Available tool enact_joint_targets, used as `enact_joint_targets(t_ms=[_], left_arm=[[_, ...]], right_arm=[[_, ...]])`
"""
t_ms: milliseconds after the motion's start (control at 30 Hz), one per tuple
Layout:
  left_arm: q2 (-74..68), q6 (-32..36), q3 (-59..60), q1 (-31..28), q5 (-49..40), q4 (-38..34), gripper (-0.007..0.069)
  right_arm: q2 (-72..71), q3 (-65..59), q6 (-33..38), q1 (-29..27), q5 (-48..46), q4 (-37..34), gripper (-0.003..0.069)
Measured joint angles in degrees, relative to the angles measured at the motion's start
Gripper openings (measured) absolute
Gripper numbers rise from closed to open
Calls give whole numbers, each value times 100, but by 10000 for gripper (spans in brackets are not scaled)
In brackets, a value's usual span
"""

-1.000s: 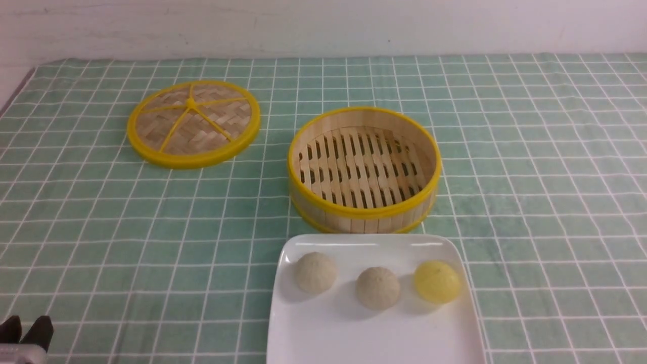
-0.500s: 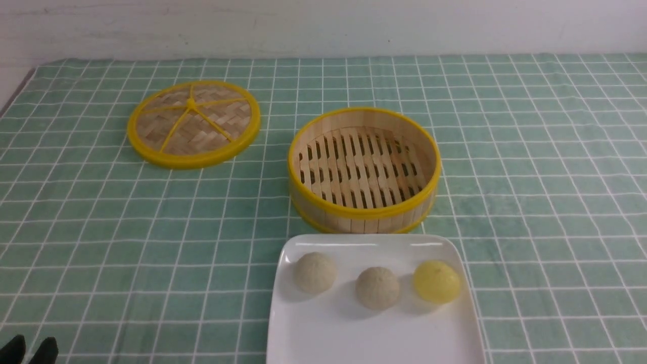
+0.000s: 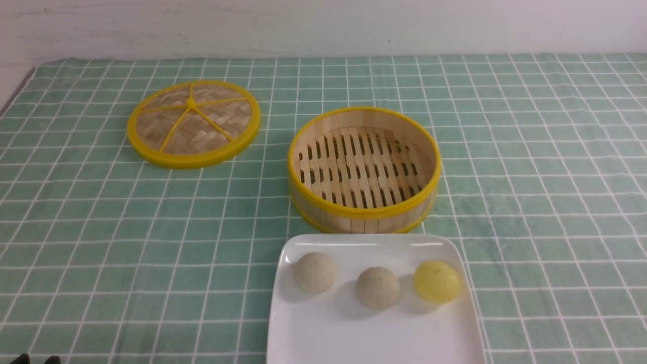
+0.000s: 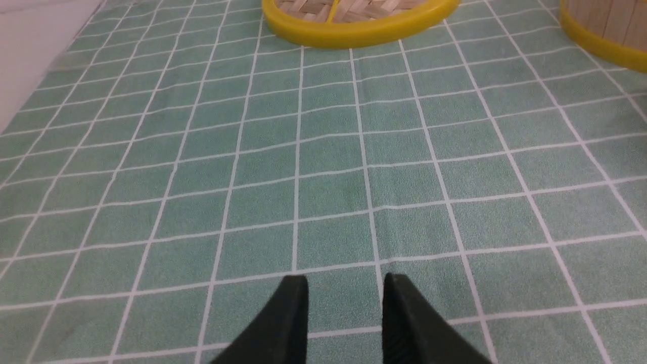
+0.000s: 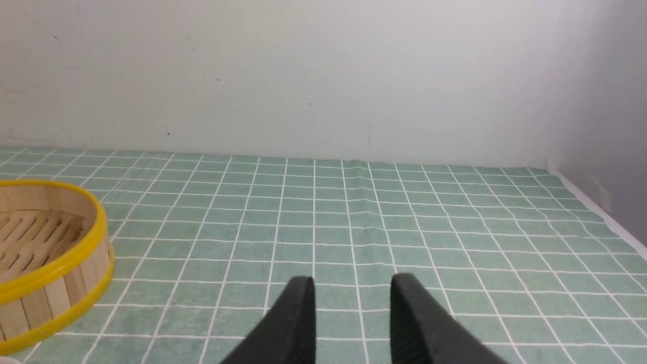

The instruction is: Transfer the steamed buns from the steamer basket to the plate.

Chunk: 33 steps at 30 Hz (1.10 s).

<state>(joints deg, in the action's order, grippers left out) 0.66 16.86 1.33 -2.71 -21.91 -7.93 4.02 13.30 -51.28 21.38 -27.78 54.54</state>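
Note:
Three steamed buns lie in a row on the white plate (image 3: pixel 374 338) at the near edge: a beige bun (image 3: pixel 315 273), a second beige bun (image 3: pixel 377 288) and a pale yellow bun (image 3: pixel 437 281). Just behind the plate stands the steamer basket (image 3: pixel 364 210), with only its slatted floor showing inside; parts of it show as the basket wall (image 4: pixel 606 30) and the basket rim (image 5: pixel 55 273). My left gripper (image 4: pixel 345 279) is open over bare cloth, and just its tips (image 3: pixel 38 359) peek in at the front view's bottom left corner. My right gripper (image 5: pixel 353 280) is open over bare cloth, right of the basket.
The flat woven lid (image 3: pixel 193 123) with a yellow rim lies at the back left, also seen as the lid edge (image 4: pixel 361 28). A green checked cloth (image 3: pixel 530 177) covers the table. A white wall (image 5: pixel 323 76) runs behind, and the table's right edge (image 5: pixel 596 212) meets a side wall.
My left gripper has drawn back toward the near edge, sinking almost out of the front view's bottom left corner. Buns, plate, basket and lid have not moved.

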Motion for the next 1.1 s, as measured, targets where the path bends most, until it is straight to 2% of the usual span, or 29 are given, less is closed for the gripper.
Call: enact_joint_targets(t_ms=[333, 467, 533, 700, 767, 1100], left_arm=[[0, -386, 0, 0, 0, 11, 239], [0, -474, -4, 0, 0, 278, 239], [0, -739, -6, 0, -4, 564, 239], [0, -1918, -6, 0, -20, 1476, 239], [0, -2133, -6, 0, -33, 1647, 239], [0, -2363, -6, 0, -44, 1857, 239]], right_arm=[[0, 0, 0, 0, 0, 0, 237], [0, 0, 0, 0, 0, 0, 237], [0, 0, 0, 0, 0, 0, 237], [0, 0, 0, 0, 0, 0, 239], [0, 0, 0, 0, 0, 0, 239], [0, 0, 0, 0, 0, 0, 239]])
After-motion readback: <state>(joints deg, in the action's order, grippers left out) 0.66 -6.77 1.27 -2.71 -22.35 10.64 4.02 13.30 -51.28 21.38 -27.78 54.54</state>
